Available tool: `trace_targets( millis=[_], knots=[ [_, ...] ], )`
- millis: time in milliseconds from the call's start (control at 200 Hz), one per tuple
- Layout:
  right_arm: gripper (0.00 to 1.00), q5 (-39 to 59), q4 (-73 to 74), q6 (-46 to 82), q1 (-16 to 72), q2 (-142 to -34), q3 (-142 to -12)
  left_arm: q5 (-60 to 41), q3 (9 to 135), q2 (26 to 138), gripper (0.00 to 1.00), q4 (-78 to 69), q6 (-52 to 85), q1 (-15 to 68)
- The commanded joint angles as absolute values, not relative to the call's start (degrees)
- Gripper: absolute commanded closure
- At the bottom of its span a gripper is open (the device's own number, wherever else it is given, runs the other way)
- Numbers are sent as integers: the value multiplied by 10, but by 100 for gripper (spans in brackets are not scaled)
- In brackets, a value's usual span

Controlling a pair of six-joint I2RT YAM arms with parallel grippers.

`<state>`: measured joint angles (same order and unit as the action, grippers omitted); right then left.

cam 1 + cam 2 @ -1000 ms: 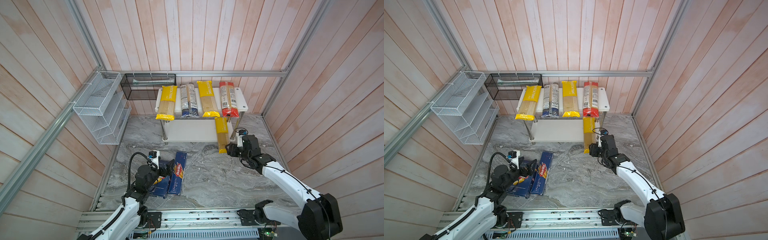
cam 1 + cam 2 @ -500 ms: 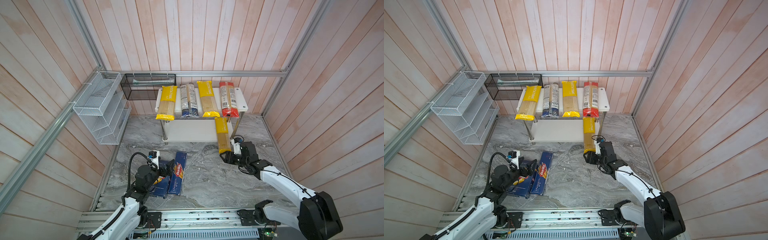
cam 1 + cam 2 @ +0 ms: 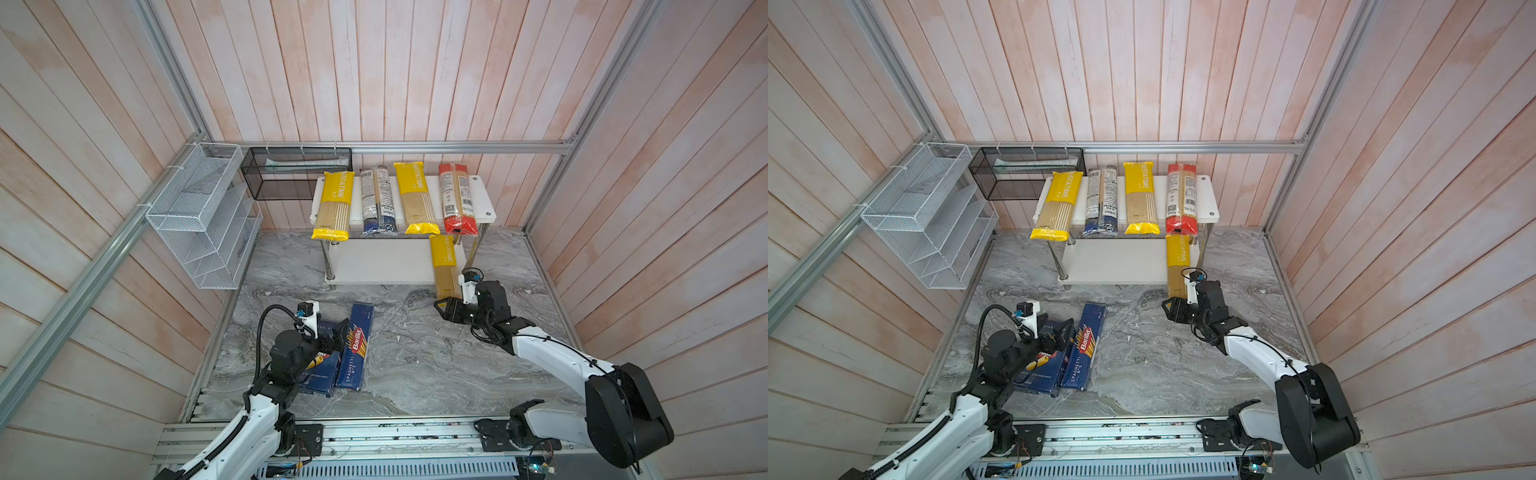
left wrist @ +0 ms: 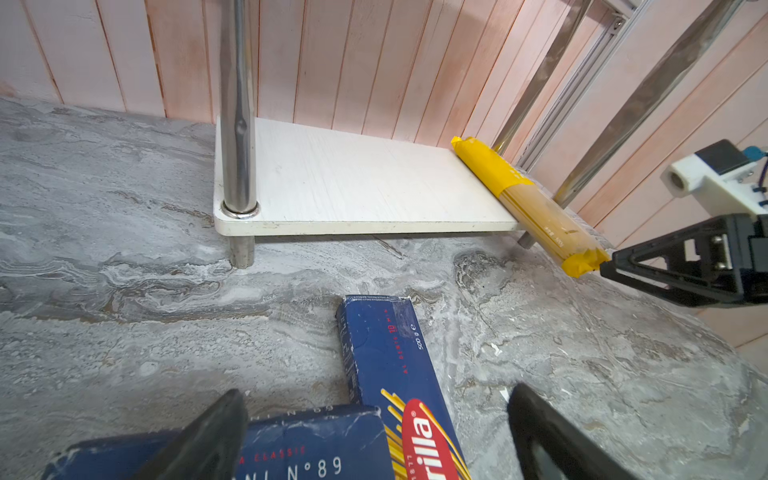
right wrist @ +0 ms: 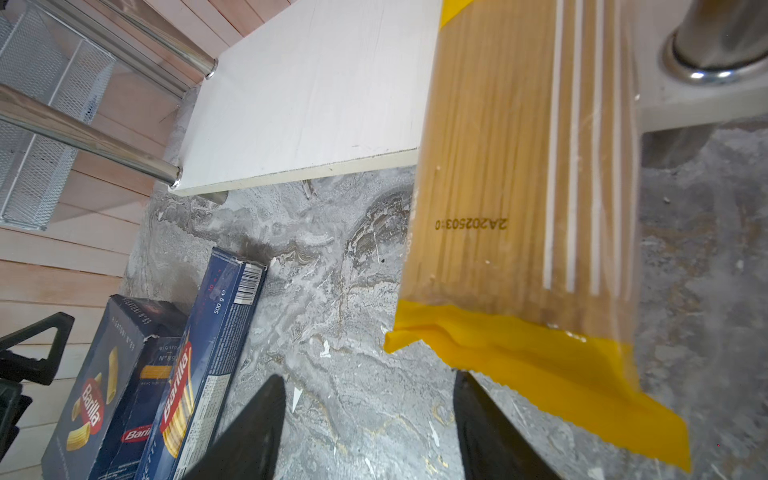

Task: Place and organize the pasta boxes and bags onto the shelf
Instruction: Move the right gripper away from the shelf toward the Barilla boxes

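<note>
The shelf [image 3: 484, 199] carries four bags on its top board: yellow [image 3: 334, 203], dark-blue-ended [image 3: 378, 201], yellow [image 3: 415, 199] and red-ended [image 3: 457, 199]. Another yellow bag [image 3: 444, 266] [image 5: 519, 166] lies on the lower board [image 4: 353, 183], its near end sticking out over the floor. My right gripper [image 3: 442, 309] [image 5: 369, 380] is open just at that end, with nothing between its fingers. The narrow spaghetti box [image 3: 355, 349] [image 4: 386, 357] and the wide rigatoni box [image 3: 322, 370] [image 5: 95, 374] lie side by side on the floor. My left gripper [image 3: 343, 330] [image 4: 376, 392] hovers open over them.
A white wire rack [image 3: 199, 216] hangs on the left wall and a black mesh basket [image 3: 291, 174] on the back wall beside the shelf. Wooden walls close in three sides. Grey marble floor [image 3: 415, 365] lies between the arms. The left part of the lower board is bare.
My right gripper has drawn back from beside the lower yellow bag toward the front and left, to its near end. The bag and the left arm have not moved.
</note>
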<state>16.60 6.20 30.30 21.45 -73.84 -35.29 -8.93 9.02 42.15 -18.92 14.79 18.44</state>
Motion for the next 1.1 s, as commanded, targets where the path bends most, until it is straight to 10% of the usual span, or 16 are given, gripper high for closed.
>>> trace_targets(
  millis=[0, 1095],
  knots=[
    [35, 165, 80, 301, 210, -760, -365, -85, 100, 415, 0, -203, 149, 186],
    [35, 155, -52, 295, 207, -681, -386, -91, 101, 422, 0, -206, 148, 185]
  ],
)
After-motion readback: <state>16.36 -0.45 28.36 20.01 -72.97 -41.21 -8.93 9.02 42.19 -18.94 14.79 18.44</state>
